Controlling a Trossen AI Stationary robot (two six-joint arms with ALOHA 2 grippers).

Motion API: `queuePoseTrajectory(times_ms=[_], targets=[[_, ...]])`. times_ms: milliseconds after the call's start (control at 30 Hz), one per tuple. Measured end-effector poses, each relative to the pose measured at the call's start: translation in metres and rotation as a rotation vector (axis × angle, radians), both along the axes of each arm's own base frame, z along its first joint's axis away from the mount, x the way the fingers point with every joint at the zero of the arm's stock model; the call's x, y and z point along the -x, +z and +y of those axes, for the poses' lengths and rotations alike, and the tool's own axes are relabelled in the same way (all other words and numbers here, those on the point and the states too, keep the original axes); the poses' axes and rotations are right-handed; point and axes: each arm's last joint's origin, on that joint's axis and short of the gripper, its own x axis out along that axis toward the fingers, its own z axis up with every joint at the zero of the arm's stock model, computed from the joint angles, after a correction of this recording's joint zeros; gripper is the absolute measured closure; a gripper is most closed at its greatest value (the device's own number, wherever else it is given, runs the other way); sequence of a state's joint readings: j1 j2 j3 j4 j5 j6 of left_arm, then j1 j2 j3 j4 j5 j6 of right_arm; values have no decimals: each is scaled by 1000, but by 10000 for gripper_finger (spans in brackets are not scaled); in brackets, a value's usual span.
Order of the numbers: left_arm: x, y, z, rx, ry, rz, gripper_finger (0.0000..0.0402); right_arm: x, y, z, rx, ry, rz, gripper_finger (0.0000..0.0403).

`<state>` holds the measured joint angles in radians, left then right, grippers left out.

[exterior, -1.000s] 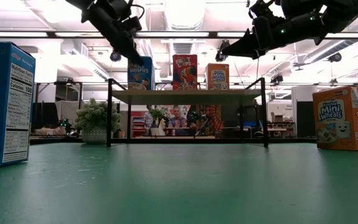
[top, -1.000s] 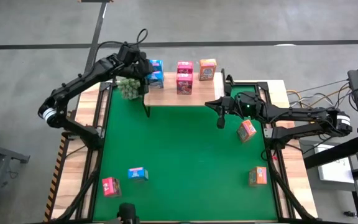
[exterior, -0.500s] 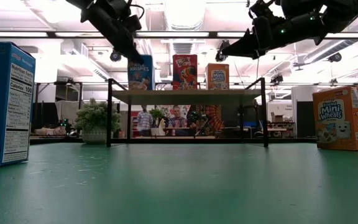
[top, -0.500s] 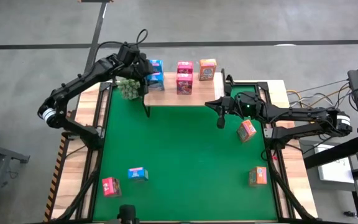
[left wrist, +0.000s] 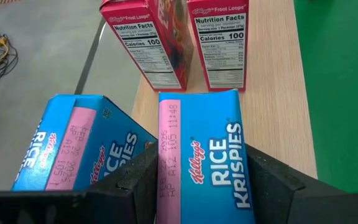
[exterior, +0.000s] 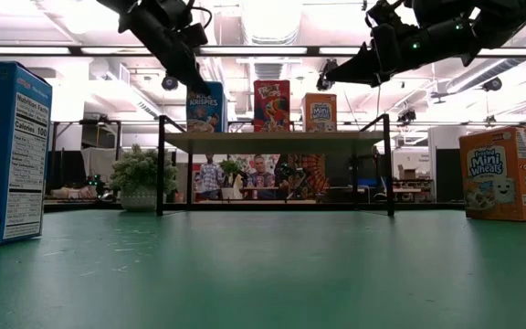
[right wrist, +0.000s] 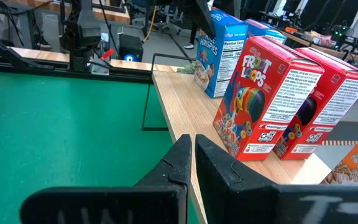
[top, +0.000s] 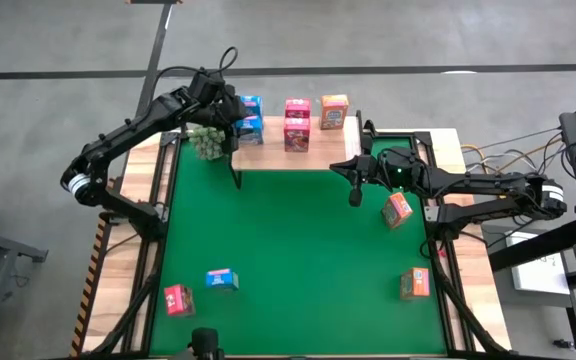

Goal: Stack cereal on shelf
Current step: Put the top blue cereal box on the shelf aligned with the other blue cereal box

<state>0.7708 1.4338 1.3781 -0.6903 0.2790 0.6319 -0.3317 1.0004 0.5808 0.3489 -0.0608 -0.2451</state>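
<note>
Five cereal boxes stand on the shelf (top: 318, 155): two blue, two red Froot Loops boxes (left wrist: 185, 37) and one orange box (top: 334, 111). The left gripper (left wrist: 197, 186) is at the shelf's plant-side end, its fingers (left wrist: 138, 177) spread around the front Rice Krispies box (left wrist: 207, 158); whether the pads press the box or only flank it cannot be told. A second blue box (left wrist: 73, 149) stands just beside the outer finger, and the red boxes stand directly ahead of the fingertips. The right gripper (right wrist: 191, 165) hovers with its fingers pressed together and holds nothing, just off the shelf's front edge, with the red boxes close ahead. Four boxes remain on the green mat (top: 298, 260), well apart from both grippers. Risk: if the left gripper withdraws off-axis, a finger may drag the flanked box or tip its blue neighbour, which stands near the shelf's back edge. Any forward push would drive the box into the red pair.
</note>
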Motion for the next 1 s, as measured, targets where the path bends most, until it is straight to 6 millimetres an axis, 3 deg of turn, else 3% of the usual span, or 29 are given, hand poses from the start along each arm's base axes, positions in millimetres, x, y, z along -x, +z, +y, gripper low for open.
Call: queuePoseTrajectory(times_ms=[467,700,1000], targets=[[0,1,1,-15,6,0,167,0,0,0,0,0,0,390],[5,8,-3,-59,28,2,157,0,0,0,0,0,0,390],[15,38,-12,-64,36,7,157,0,0,0,0,0,0,390]])
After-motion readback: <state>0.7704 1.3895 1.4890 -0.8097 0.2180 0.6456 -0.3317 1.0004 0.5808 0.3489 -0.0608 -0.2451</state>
